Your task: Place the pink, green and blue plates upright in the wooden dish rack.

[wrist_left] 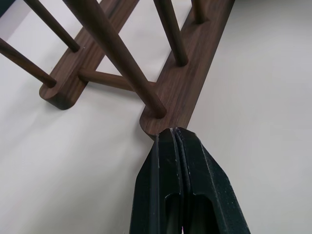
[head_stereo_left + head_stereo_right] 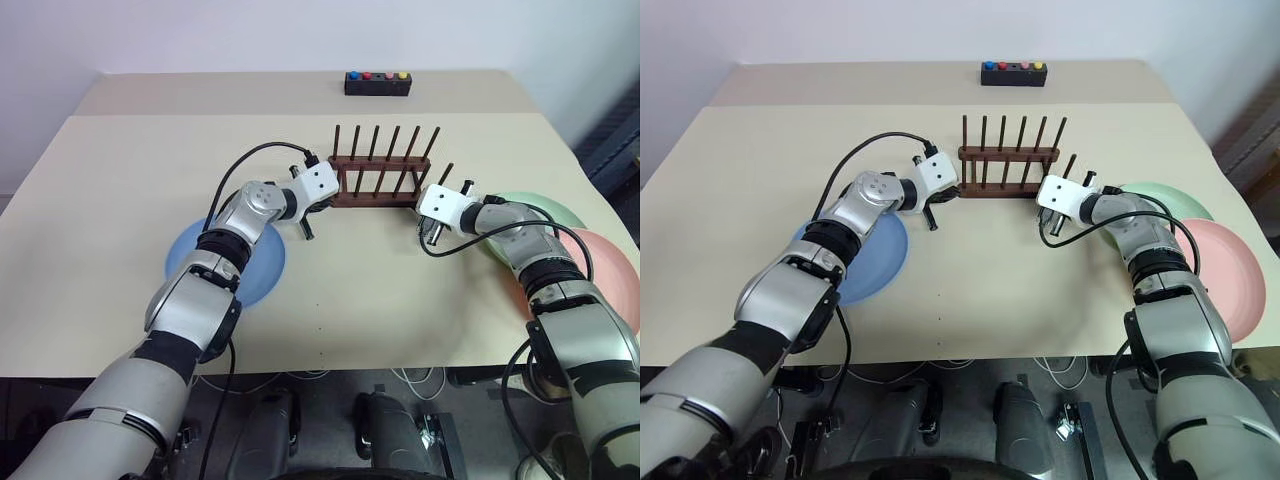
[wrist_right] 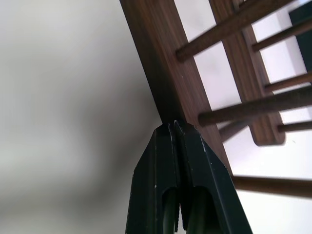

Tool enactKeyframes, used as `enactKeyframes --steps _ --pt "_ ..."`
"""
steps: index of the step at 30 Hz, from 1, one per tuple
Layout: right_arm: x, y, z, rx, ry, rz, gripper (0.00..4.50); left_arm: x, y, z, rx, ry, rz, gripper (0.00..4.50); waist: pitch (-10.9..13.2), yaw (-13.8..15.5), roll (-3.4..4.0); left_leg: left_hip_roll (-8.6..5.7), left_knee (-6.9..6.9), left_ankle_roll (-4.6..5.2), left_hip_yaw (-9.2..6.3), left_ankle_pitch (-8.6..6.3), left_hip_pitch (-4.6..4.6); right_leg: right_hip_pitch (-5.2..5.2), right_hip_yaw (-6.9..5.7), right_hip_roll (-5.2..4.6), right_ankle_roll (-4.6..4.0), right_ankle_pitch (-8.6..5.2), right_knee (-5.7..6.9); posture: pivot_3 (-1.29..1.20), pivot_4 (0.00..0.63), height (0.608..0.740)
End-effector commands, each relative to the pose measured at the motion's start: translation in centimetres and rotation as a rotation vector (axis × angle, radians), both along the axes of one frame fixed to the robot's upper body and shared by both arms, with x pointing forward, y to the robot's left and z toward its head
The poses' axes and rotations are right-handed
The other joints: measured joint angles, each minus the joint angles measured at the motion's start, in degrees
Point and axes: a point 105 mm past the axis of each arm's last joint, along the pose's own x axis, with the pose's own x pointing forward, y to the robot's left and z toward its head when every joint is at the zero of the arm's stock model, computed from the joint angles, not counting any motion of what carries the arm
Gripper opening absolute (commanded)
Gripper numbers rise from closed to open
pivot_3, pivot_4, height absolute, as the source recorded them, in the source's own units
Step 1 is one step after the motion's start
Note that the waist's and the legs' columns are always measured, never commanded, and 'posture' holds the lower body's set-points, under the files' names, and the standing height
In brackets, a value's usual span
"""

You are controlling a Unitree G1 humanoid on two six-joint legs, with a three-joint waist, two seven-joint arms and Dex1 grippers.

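Both tools closed at the ends of the empty rack, before any plate is lifted.

You see the left tool (image 1: 178,134), fingers pressed together, at one end of the wooden dish rack (image 2: 383,170); the right tool (image 3: 174,127), likewise together, meets the other end. The blue plate (image 2: 258,272), green plate (image 2: 535,207) and pink plate (image 2: 605,262) lie flat on the surface (image 2: 120,200). You are probably squaring the rack; next, open both tools at the rack's ends.

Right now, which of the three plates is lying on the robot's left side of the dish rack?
The blue plate. It lies flat under the left arm, while the green plate and pink plate lie together on the right.
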Motion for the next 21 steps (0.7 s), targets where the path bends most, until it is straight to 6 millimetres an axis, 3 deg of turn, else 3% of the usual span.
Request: enactKeyframes --steps 1,6,11,15,18,21 --pt "0.4 0.7 1.5 0.015 -0.054 0.025 0.08 0.2 -0.8 1.7 -0.015 -0.055 -0.026 0.00 0.0 -0.2 0.00 0.00 0.00 0.00 0.00 0.00 0.00 0.00 0.00 0.00 0.00 0.00 0.01 0.00 0.150 0.735" --pt "0.1 0.7 2.7 0.074 -0.085 0.052 0.08 0.1 -0.2 2.5 -0.042 -0.059 -0.037 0.00 0.0 -0.3 0.00 0.01 -0.01 -0.01 0.00 0.01 0.00 -0.01 0.00 0.01 0.00 0.00 0.02 0.00 0.150 0.735" --pt "-1.0 1.3 7.5 0.416 -0.125 0.134 0.08 -0.4 1.1 4.6 -0.200 -0.008 -0.068 0.00 0.0 -0.3 0.01 0.03 -0.02 -0.02 0.00 0.01 0.00 -0.02 0.00 0.01 0.01 0.01 0.01 0.00 0.150 0.735" --pt "-3.9 1.0 9.7 0.661 -0.055 0.199 0.08 -2.2 2.9 7.0 -0.420 0.108 -0.128 0.00 0.0 -0.1 0.01 0.06 -0.01 -0.02 -0.03 0.01 0.00 -0.01 0.00 0.01 0.01 0.01 0.02 0.00 0.150 0.735" --pt "-6.5 0.7 11.1 0.815 0.039 0.232 0.93 -4.6 4.7 8.2 -0.512 0.199 -0.201 0.91 0.0 -0.1 0.05 0.08 -0.01 -0.03 -0.08 0.00 -0.05 -0.03 0.00 0.00 0.01 0.01 0.00 0.00 0.150 0.735" --pt "-8.3 -0.2 12.5 0.851 0.057 0.230 2.40 -6.2 6.3 8.6 -0.521 0.223 -0.216 2.36 0.0 0.0 0.07 0.07 0.00 -0.03 -0.08 -0.01 -0.05 -0.06 0.02 -0.04 -0.01 0.01 0.02 0.00 0.150 0.735"
